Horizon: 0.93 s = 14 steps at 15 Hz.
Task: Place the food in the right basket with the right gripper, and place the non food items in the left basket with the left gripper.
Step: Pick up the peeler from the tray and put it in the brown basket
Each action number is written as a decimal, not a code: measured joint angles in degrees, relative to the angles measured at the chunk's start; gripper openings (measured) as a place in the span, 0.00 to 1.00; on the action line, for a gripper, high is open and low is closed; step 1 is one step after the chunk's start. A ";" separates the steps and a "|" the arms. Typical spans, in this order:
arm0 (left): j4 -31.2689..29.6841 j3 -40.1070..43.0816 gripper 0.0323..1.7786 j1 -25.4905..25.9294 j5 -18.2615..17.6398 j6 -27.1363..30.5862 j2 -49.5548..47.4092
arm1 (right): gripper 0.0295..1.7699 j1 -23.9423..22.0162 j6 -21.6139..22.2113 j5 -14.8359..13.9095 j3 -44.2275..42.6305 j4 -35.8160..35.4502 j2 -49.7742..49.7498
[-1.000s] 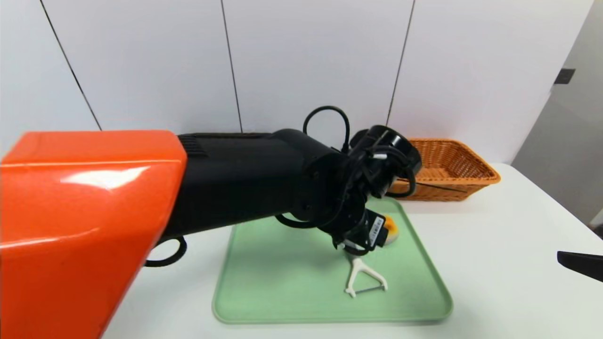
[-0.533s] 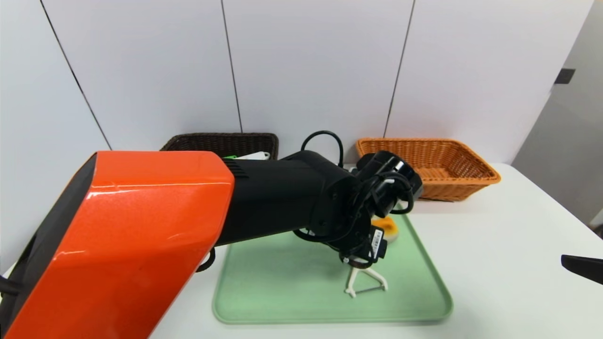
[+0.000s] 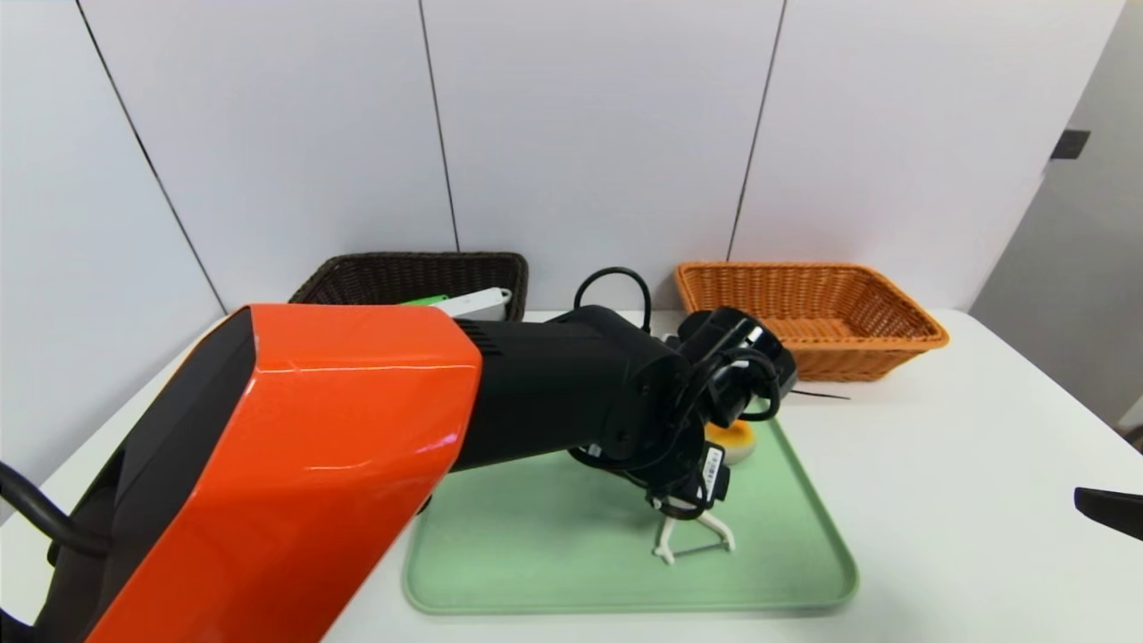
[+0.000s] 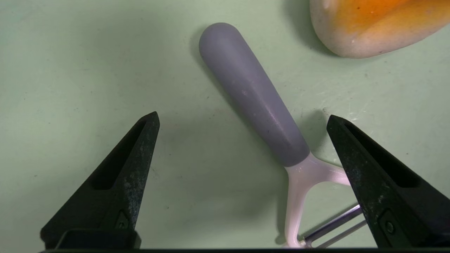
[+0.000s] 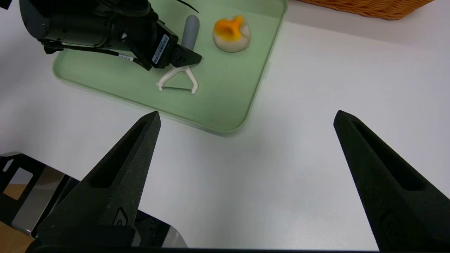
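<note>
A peeler (image 4: 253, 95) with a grey handle and a white forked head (image 3: 692, 536) lies on the green tray (image 3: 536, 554). My left gripper (image 4: 242, 116) hangs open close above it, one finger on each side of the handle, touching nothing. A cream and orange bun (image 3: 734, 439) sits on the tray just behind the peeler (image 5: 177, 75). My right gripper (image 5: 246, 113) stands open and empty over bare table off the tray's near right corner; only one black finger (image 3: 1107, 509) of it shows in the head view.
The dark brown left basket (image 3: 411, 272) stands at the back left with a white and green item in it. The orange right basket (image 3: 839, 304) stands at the back right. My left arm's orange and black shell (image 3: 312, 464) hides the table's left side.
My left arm has come down and drawn back, uncovering the brown basket. Its gripper has sunk closer to the peeler. The right arm has barely moved.
</note>
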 joint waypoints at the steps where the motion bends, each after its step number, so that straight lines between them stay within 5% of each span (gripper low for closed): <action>1: -0.02 0.00 0.95 0.05 0.00 0.00 0.17 | 0.96 0.00 0.00 0.01 0.02 0.00 -0.06; 12: -0.57 -0.33 0.95 1.23 -0.09 0.13 1.46 | 0.96 0.00 0.00 0.09 -0.02 -0.09 -0.17; 14: -0.52 -0.30 0.76 1.46 -0.15 0.13 1.74 | 0.96 0.00 -0.02 0.09 -0.04 -0.09 -0.16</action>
